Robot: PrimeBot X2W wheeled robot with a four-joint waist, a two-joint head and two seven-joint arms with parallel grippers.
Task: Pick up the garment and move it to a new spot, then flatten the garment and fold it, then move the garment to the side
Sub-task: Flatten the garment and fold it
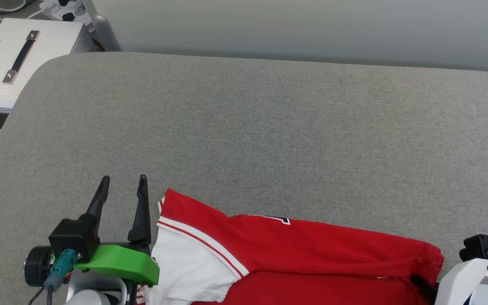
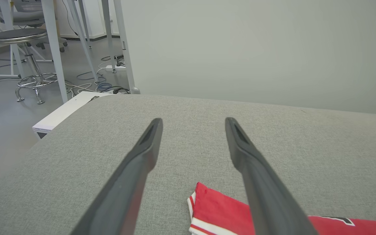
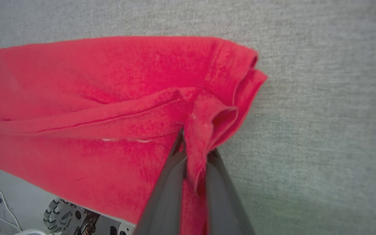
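Note:
The garment (image 1: pixel 311 250), a red jersey with a white sleeve and striped trim, lies along the near edge of the grey table (image 1: pixel 244 127), partly hanging over it. Black lettering peeks out at its upper fold. My left gripper (image 1: pixel 124 186) stands open just left of the white sleeve, nothing between its fingers (image 2: pixel 139 163); the sleeve's corner (image 2: pixel 214 209) shows below them. My right gripper (image 3: pixel 194 153) is shut on a bunched red corner of the garment (image 3: pixel 109 98) at its right end, with a fold of cloth pinched between the fingers (image 3: pixel 165 195).
A white box (image 1: pixel 19 59) with a dark handle stands off the table's far left corner. A grey wall runs behind the table. A stool (image 2: pixel 21 49), table legs and floor cables lie beyond the left edge. A wheeled base (image 3: pixel 67 217) shows below the table's near edge.

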